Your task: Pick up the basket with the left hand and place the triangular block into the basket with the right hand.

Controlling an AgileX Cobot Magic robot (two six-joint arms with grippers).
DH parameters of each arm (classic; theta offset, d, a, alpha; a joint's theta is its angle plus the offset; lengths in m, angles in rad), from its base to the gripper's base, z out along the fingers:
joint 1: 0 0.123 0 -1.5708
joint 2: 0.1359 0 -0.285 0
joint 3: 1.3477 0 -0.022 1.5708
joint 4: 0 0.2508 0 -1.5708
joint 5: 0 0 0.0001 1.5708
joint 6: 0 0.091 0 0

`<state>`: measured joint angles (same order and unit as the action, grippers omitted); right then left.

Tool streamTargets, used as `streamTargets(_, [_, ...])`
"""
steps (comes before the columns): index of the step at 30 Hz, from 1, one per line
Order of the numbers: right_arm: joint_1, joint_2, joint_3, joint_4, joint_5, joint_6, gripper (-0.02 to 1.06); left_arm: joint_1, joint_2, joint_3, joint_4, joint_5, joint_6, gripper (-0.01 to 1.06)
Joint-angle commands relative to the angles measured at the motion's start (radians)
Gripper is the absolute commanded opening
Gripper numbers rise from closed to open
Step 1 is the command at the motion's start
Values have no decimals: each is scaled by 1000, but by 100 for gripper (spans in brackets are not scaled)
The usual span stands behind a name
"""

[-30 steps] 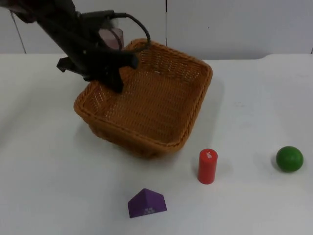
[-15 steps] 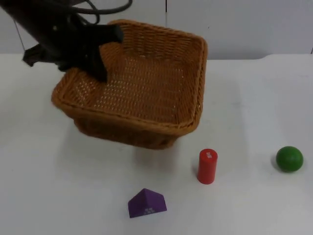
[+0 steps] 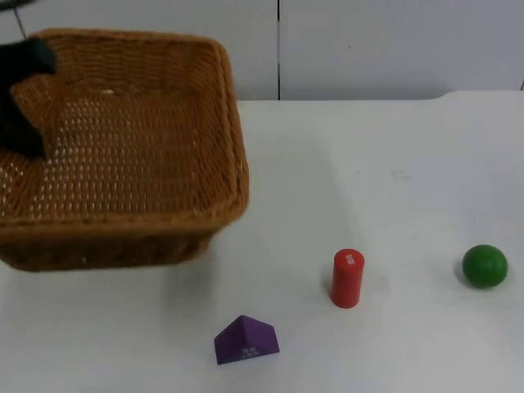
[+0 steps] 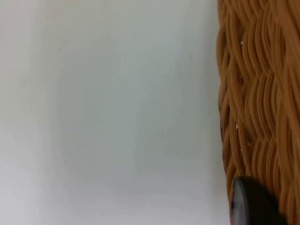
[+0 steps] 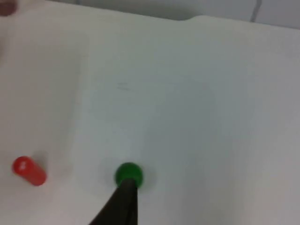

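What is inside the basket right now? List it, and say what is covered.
Nothing lies in the basket: only its bare woven floor, with the left claw on its rim. Its front wall hides the table beneath it. The purple triangular block sits outside on the table.

There's a small round green ball (image 5: 128,173) sitting on the white table top (image 5: 187,93). A red cylinder block (image 5: 28,170) lies well apart from it.
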<state>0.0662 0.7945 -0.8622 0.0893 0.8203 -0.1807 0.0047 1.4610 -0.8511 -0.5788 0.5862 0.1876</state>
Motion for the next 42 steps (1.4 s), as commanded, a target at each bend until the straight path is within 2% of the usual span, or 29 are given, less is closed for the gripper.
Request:
streamTargets(1, [22, 20, 0, 109, 17, -128, 105, 9, -15, 0, -103, 12, 53, 1])
streamTargets(3, [76, 70, 0, 206, 28, -201, 105, 9, -15, 0, -117, 7, 57, 1])
streamTargets(5, [94, 87, 0, 218, 28, -213, 105, 9, -15, 0, -121, 8, 57, 1])
streamTargets(8, [255, 236, 0, 228, -26, -279, 105, 9, -15, -2, -121, -2, 30, 1])
streamTargets(9, [255, 236, 0, 228, -26, -279, 105, 9, -15, -2, -121, -2, 30, 1])
streamTargets(13, [461, 447, -2, 228, -197, -402, 105, 68, -15, -2, -121, -14, 1, 1])
streamTargets(14, [461, 447, -2, 228, -197, -402, 105, 68, -15, -2, -121, -14, 1, 1])
streamTargets(17, [566, 605, -31, 230, -293, -471, 105, 154, -15, -2, -121, 35, 32, 1])
streamTargets(19, [609, 704, -71, 235, -302, -531, 105, 184, -15, -2, -121, 32, 32, 1])
streamTargets(20, [609, 704, -71, 235, -302, -531, 105, 184, -15, -2, -121, 32, 32, 1])
streamTargets(23, [644, 870, -182, 273, -243, -677, 105, 195, -15, -2, -127, 23, 32, 1])
streamTargets(24, [644, 914, -212, 310, -207, -729, 105, 195, -15, -2, -124, 23, 32, 1])
streamTargets(25, [644, 914, -212, 310, -207, -729, 105, 195, -15, -2, -124, 23, 32, 1])
streamTargets(28, [644, 1026, -293, 366, -156, -854, 105, 195, -15, -2, -124, 23, 36, 1])
streamTargets(34, [656, 1145, -361, 362, -154, -924, 105, 195, -15, -2, -120, 23, 41, 1])
streamTargets(42, [677, 1235, -363, 365, -189, -984, 105, 195, -15, -2, -120, 11, 41, 1])
